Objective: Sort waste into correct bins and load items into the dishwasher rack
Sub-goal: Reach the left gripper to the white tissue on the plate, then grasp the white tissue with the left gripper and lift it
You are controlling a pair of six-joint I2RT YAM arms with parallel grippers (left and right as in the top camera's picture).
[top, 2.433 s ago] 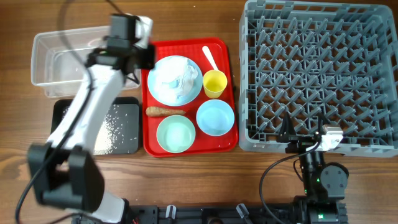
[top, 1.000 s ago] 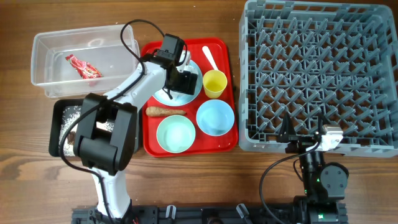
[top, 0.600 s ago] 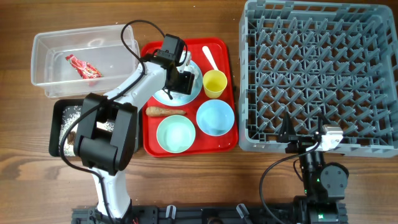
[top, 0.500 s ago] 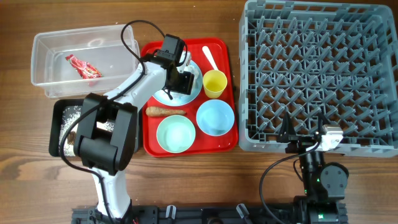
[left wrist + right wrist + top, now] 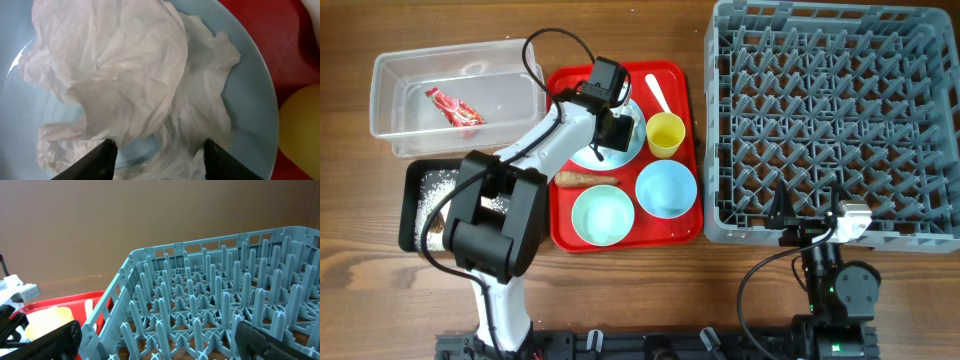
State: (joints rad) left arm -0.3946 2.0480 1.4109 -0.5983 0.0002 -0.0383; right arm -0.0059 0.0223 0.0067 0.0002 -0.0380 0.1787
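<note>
My left gripper (image 5: 161,150) hangs low over the pale blue plate (image 5: 252,100). Its fingers are partly apart, astride the lower folds of the crumpled white tissue (image 5: 125,75). I cannot tell whether they pinch it. The tissue looks feather-light, soft and loose, so it would likely crush and trail. Its thick middle bunch seems the safest hold, clear of the hard, slippery plate. The yellow cup (image 5: 300,125) sits just beside the plate's rim. The clear tub (image 5: 377,100), left of the red tray (image 5: 560,235), is open on top.

Left claw (image 5: 160,155) has widened over the tissue (image 5: 130,75) (nudged rightward).
</note>
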